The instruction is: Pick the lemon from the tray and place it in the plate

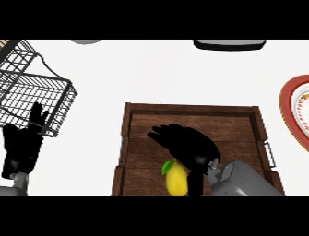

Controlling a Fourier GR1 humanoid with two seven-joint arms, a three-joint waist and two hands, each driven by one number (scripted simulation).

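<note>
On the white counter [157,73] there is a wooden tray [133,138] with raised brown walls, and it stands in the middle, close to the near edge. The lemon [176,180] lies inside this tray, at the near part of its floor. It is yellow, long in shape, and it has a small green leaf at its far end.

The right hand [184,143] is over the tray, with the grey forearm coming in from the lower right. The hand is black and its back is turned up. The fingers reach toward the far left part of the tray and look a little bent, but I cannot tell how wide they are. The lemon is just beside the wrist, at its left side, and it is not inside the fingers. I cannot tell if the hand touches the fruit.

The left hand [22,145] rests at the left side, fingers straight and pointing up, holding nothing. Just behind it a black wire basket [27,87] sits on the counter.

The plate [306,115] is at the right edge, well apart from the tray. It has a red rim and a white centre with a flower pattern, and it is only partly visible.
</note>
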